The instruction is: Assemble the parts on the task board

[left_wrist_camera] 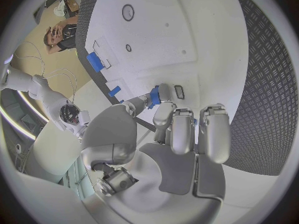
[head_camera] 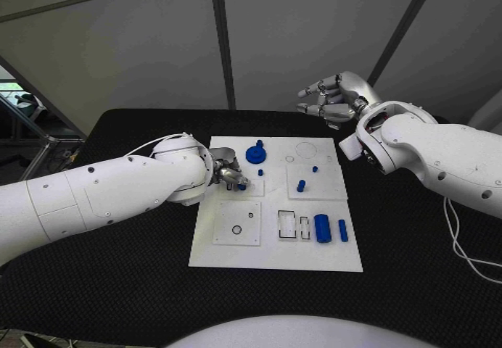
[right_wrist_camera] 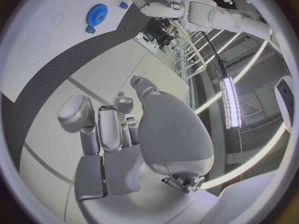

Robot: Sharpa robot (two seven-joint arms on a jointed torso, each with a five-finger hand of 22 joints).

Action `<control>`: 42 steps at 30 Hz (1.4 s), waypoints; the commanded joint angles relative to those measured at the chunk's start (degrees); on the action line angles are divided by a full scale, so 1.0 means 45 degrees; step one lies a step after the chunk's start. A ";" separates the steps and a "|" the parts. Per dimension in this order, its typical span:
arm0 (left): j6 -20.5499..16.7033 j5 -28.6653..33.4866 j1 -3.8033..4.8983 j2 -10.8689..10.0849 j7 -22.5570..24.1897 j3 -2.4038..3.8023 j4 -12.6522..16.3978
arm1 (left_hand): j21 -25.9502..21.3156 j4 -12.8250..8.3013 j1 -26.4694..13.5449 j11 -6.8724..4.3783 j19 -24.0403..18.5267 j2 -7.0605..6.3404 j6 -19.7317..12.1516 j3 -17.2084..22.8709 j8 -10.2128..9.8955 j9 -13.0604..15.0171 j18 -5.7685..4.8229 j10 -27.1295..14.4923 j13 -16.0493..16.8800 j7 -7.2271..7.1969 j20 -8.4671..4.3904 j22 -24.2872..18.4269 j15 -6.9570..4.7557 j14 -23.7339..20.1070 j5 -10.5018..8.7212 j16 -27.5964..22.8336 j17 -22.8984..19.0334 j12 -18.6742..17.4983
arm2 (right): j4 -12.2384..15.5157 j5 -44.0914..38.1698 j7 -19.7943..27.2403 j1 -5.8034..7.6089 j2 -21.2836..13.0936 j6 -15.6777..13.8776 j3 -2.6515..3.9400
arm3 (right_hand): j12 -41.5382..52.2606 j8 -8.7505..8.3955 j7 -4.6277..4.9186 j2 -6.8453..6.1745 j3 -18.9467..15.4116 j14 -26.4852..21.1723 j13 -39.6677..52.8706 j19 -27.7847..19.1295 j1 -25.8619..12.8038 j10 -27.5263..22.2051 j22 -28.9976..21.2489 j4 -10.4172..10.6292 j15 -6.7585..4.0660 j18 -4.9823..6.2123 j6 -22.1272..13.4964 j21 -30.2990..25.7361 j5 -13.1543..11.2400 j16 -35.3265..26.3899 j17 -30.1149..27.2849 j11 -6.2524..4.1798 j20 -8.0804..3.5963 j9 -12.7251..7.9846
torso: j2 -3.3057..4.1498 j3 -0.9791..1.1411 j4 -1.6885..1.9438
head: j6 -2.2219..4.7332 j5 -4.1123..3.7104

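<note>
Left robot hand [head_camera: 228,176], apparently pinching small blue part [left_wrist_camera: 154,95], over task board [head_camera: 274,255]

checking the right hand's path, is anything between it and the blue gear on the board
Nothing visible does. The right hand hangs beyond the task board's far edge, holding nothing, and only bare board and table lie between it and the blue gear.

Gear [head_camera: 256,154] on task board [head_camera: 274,257] – far edge, pegs [head_camera: 301,185] nearby
</note>
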 commanded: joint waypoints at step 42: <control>-0.0157 0.0055 0.0016 0.0007 -0.0085 0.0016 0.0097 | 0.0104 0.0943 -0.0695 -0.0013 0.0390 0.0302 0.0380 -0.1775 -0.0157 -0.0325 -0.0622 0.0274 0.0232 -0.0049 -0.0122 0.1743 -0.0082 0.0842 -0.0281 -0.0074 0.1713 0.0182 | -0.0152 0.0007 0.0026 0.0019 0.0065 0.0131 0.0008 | -0.0029 0.0075 0.0014 0.0037 -0.0007 0.0351 -0.0014 0.0004 -0.0133 -0.0081 -0.0008 0.0054 -0.0110 0.0163 0.0007 -0.0064 0.0042 -0.0080 -0.0016 0.0021 -0.0068 -0.0015 | -0.0007 -0.0006 0.0008 | -0.0026 -0.0052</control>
